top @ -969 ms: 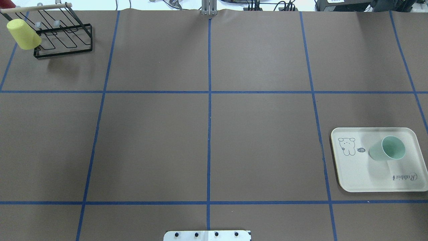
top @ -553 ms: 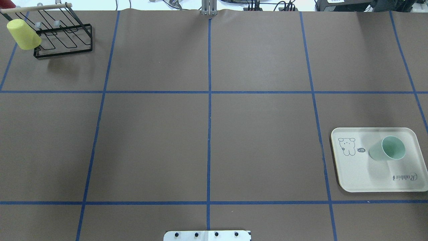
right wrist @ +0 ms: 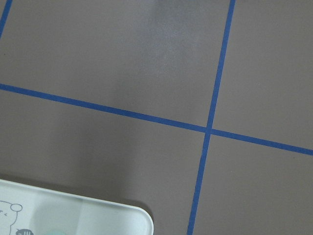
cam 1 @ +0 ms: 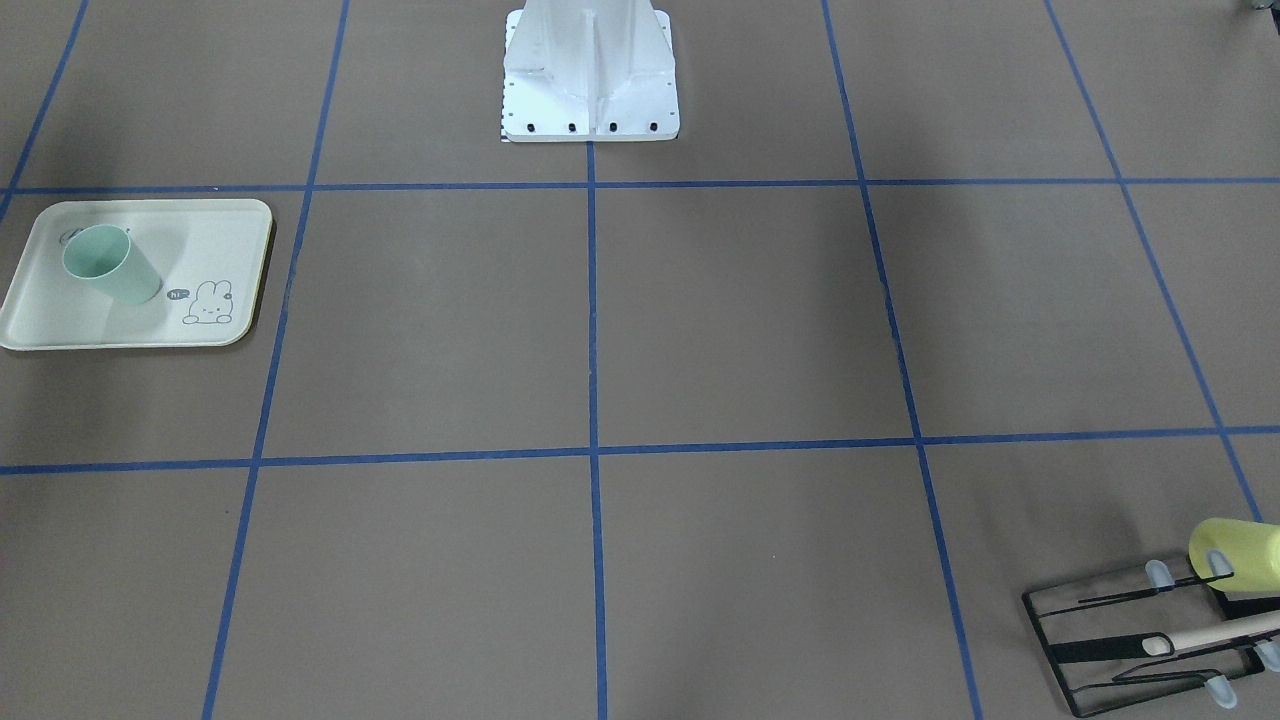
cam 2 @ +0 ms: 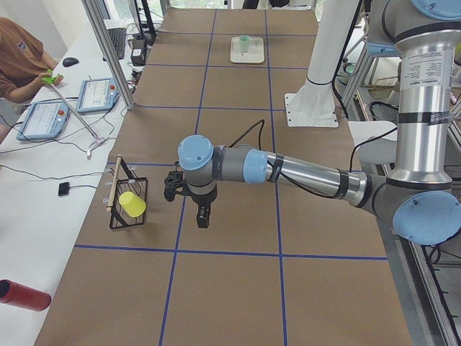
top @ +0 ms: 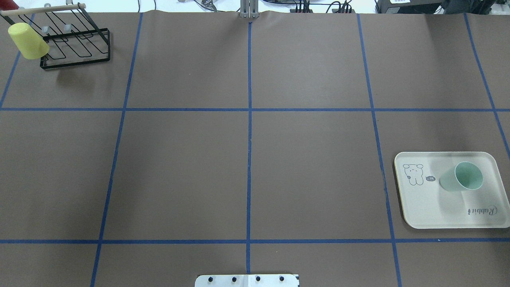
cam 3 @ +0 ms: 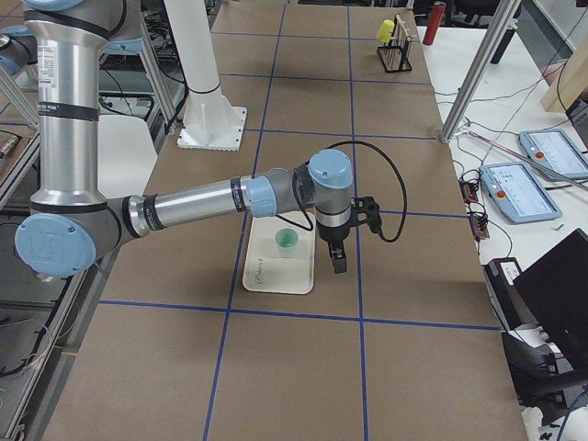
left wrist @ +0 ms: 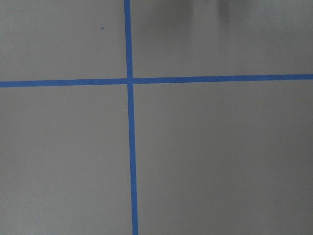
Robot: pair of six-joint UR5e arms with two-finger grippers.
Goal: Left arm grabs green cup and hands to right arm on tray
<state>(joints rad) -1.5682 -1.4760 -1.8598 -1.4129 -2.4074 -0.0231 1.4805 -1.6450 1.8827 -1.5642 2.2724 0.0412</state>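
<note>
The pale green cup (top: 462, 177) stands mouth up on the cream Rabbit tray (top: 430, 207) at the table's right side. Both also show in the front view, the cup (cam 1: 110, 265) on the tray (cam 1: 60, 325). In the right side view the right gripper (cam 3: 338, 262) hangs above the table just beside the tray (cam 3: 276, 276) and the cup (cam 3: 287, 242), holding nothing I can see. In the left side view the left gripper (cam 2: 203, 215) hangs over the table near the wire rack. I cannot tell whether either gripper is open or shut.
A black wire rack (top: 75, 44) with a pale yellow cup (top: 28, 41) on it stands at the far left corner. The white robot base (cam 1: 590, 70) stands at the near middle edge. A tray corner (right wrist: 73, 215) shows in the right wrist view.
</note>
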